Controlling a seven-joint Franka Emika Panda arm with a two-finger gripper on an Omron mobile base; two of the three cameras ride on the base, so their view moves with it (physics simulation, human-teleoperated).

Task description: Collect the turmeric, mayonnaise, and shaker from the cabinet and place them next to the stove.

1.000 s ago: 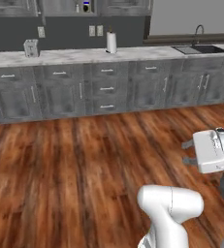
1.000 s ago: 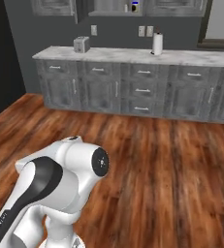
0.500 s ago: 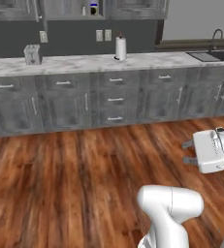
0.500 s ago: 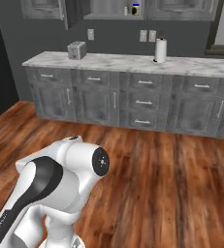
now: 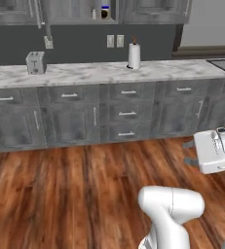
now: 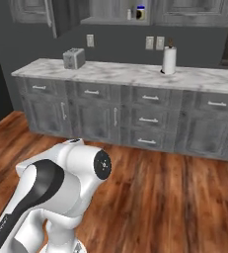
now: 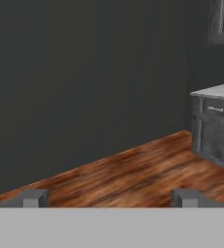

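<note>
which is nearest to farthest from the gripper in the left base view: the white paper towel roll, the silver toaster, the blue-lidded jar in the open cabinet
From the open gripper, low at the right over the wood floor:
1. White paper towel roll, on the marble counter, up and left.
2. Blue-lidded cream jar, higher, in the open wall cabinet.
3. Silver toaster, far left on the counter.

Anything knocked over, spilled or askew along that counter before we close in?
Nothing stands out. The silver toaster and white paper-towel roll stand upright on the pale marble counter. The blue-lidded cream jar sits upright in the open dark grey wall cabinet. No spills.
</note>
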